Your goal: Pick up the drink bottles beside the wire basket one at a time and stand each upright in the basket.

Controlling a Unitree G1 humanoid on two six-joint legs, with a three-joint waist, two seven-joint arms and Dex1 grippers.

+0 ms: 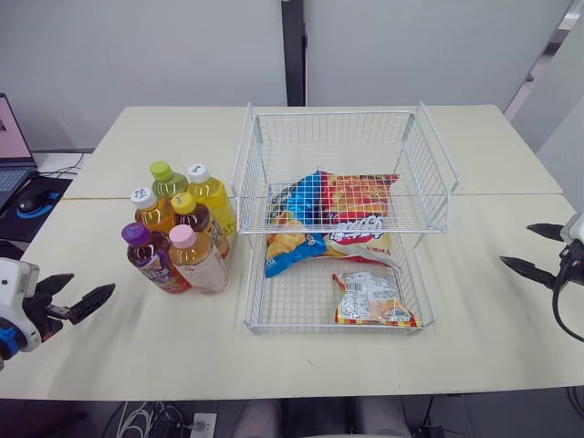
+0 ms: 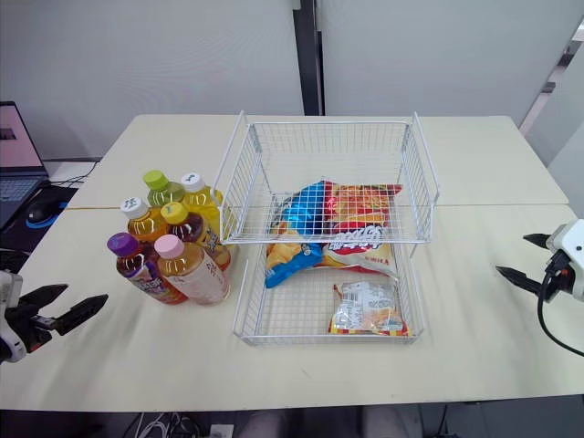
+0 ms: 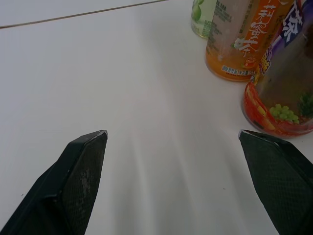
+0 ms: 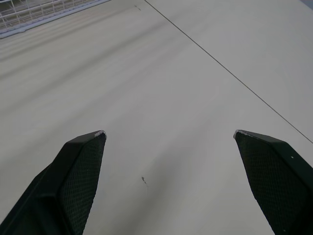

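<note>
Left fingers (image 3: 73,181): spread wide and holding nothing, low over the worktop (image 1: 493,146).
Right fingers (image 4: 73,176): also spread wide and empty, with bare worktop between them.
Nearest bottle: the purple-cap bottle (image 1: 151,257) stands just ahead of the left fingers, a little to their right, not yet touched.
Other bottles: the pink-cap bottle (image 1: 196,260) stands beside it and four more behind. All are upright and packed close, many of them touching.
Wire basket (image 1: 438,155): just past the bottles from the left fingers, and between the two pairs of fingers. Snack bags (image 1: 333,214) lie inside; no bottle is in it yet.
Handling: the bottles look full, so probably rather heavy. The plastic is stiff, round and smooth, and may slip. They are tall and could tip easily.
Where to hold: I judge the middle of the body, across the label, from the open side so the neighbours are not pushed.
</note>
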